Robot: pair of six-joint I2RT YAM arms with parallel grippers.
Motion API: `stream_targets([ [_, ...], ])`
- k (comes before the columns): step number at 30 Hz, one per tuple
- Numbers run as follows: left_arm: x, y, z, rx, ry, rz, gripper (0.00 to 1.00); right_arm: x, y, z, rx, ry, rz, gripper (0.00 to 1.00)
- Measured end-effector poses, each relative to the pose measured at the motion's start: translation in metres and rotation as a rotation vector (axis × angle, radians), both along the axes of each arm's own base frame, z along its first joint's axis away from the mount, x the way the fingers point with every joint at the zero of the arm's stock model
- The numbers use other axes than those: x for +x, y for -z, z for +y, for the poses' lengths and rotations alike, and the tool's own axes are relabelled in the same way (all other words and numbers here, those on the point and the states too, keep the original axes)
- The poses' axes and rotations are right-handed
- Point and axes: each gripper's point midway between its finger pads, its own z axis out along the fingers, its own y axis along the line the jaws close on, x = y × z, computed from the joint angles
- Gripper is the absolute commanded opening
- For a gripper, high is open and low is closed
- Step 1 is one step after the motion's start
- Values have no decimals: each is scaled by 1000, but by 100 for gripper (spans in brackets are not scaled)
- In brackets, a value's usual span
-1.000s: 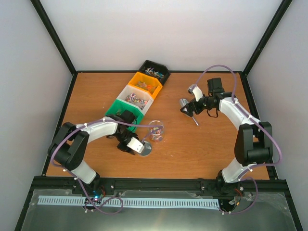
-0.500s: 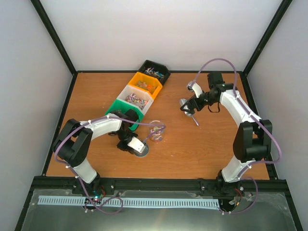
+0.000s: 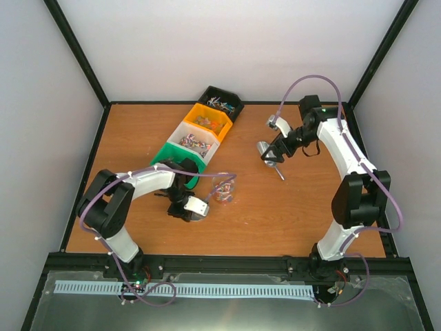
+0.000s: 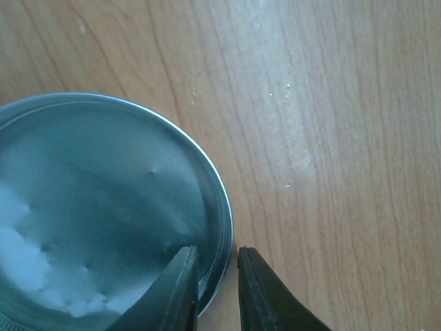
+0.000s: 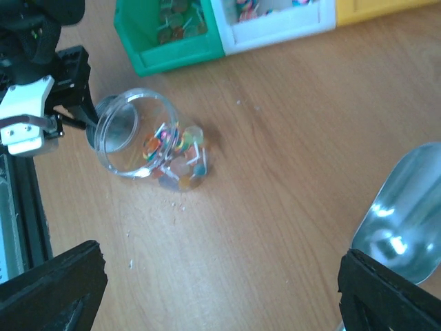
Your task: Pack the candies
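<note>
1. Just now left pincer (image 4: 215, 256) has narrowed onto the lid (image 4: 103, 207) rim.
2. Candies (image 5: 172, 148) lie in the upright jar (image 5: 131, 131), lid's two o'clock.
3. Right pincer (image 5: 220, 276) gapes, empty; capping looks next.

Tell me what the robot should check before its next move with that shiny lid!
1. The left jaws straddle the lid rim: ok, one side inside, one outside.
2. Grip is tight: cannot tell, a sliver of table shows beside the rim.
3. The jar stands upright for lidding: ok, it stands on its base.
4. The candies sit inside the jar: ok.
5. The right jaws are out of the way: ok, open by the scoop, apart from the jar.
</note>
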Motion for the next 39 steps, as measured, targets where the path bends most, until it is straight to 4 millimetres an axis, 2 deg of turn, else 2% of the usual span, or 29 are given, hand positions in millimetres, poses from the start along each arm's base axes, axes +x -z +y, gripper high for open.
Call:
stream_targets([
  [4, 7, -1, -2, 41, -77, 21, 14, 17, -20, 6, 42, 10, -62, 91],
  [8, 16, 2, -8, 67, -168, 34, 2, 30, -37, 13, 100, 26, -121, 91],
  [14, 13, -3, -11, 53, -238, 53, 1, 39, -48, 19, 152, 26, -165, 92],
  [17, 2, -19, -19, 5, -248, 116, 1, 35, -51, 22, 181, 2, -184, 93],
  [19, -6, -39, -28, -39, -256, 179, 1, 29, -53, 24, 204, -23, -189, 92],
  [25, -14, -118, -62, -219, -257, 323, 1, 0, -68, 33, 291, -184, -254, 82],
  [27, -19, -142, -68, -273, -255, 357, 1, -17, -74, 36, 325, -247, -289, 80],
  [31, -31, -189, -78, -385, -252, 425, 1, -64, -77, 51, 347, -377, -366, 78],
  [34, -39, -213, -83, -448, -256, 484, 1, -107, -75, 72, 349, -513, -440, 73],
  [36, -43, -221, -86, -475, -265, 522, 1, -134, -73, 82, 354, -591, -479, 69],
  [39, -46, -230, -90, -512, -277, 572, 1, -147, -72, 88, 351, -639, -519, 64],
])
